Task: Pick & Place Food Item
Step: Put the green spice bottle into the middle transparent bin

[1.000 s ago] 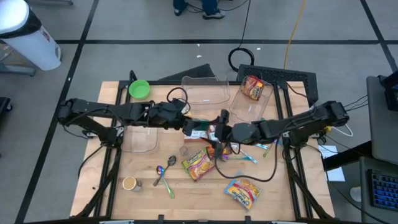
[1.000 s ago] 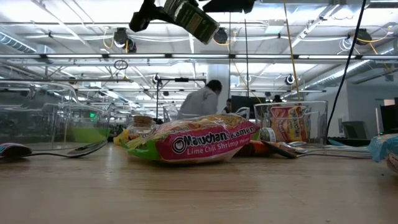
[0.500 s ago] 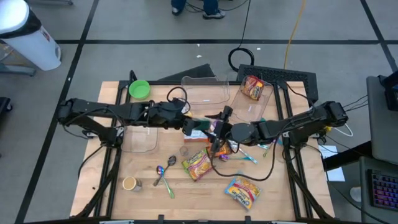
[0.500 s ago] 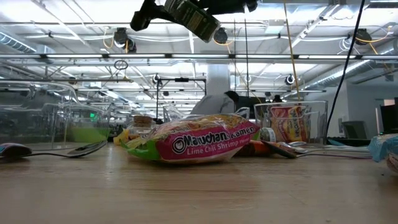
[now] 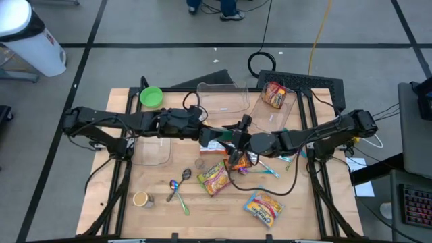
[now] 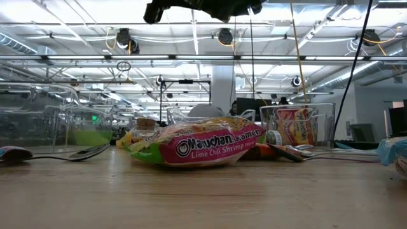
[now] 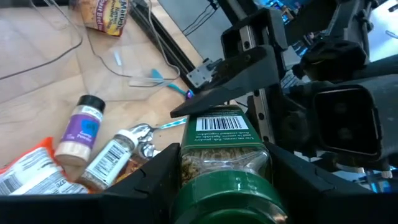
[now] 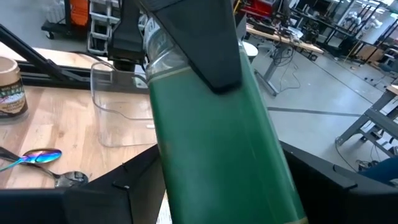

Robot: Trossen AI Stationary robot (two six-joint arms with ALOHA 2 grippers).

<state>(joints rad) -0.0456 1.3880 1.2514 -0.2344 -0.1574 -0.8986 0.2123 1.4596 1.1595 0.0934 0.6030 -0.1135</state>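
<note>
A green-lidded spice jar (image 7: 221,155) hangs in mid-air above the middle of the wooden surface (image 5: 202,209), its long axis running from one arm to the other. The left tool (image 5: 202,134) grips its green lid end while the right tool (image 5: 233,140) is still open around its labelled body (a handover, most likely), so both arms are equally near.

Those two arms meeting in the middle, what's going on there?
Both arms are at the same green-lidded jar above the middle of the table. The left gripper holds the green lid end, the right gripper is still open around the labelled body, which looks like a handover or a lid twist. Ramen packets, spice bottles and spoons lie below. One clear bin already holds a packet.
</note>
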